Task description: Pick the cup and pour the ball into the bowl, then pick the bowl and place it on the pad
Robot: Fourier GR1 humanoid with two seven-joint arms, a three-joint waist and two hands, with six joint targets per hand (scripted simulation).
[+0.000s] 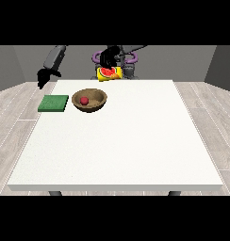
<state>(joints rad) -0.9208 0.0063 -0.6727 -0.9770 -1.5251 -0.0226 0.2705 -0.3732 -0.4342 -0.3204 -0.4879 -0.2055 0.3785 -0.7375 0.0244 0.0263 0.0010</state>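
Filling most of the view, the large white table (121, 141) stands on dark legs that show just under its near edge. Around it runs a floor of pale grey wooden planks (209, 122), and behind it plain grey walls (13, 66) close off the room.

On the table's far part, toward the view's left, a wooden bowl (90, 100) sits upright with a small red ball (84, 100) inside it. Just beside the bowl, further to the view's left and apart from it, a flat green pad (53, 103) lies near the table's edge.

Beyond the table's far edge, the hand at the view's right (107, 58) is raised in front of the robot's body and is wrapped around a yellow cup (110, 73), which is tipped on its side so its printed red watermelon picture faces the camera. The cup hangs above the table's far edge, behind the bowl and a little to its right in the view.

At the view's left the other hand (43, 77) hangs off the table's far corner, above the floor and behind the pad; how its fingers lie cannot be told.
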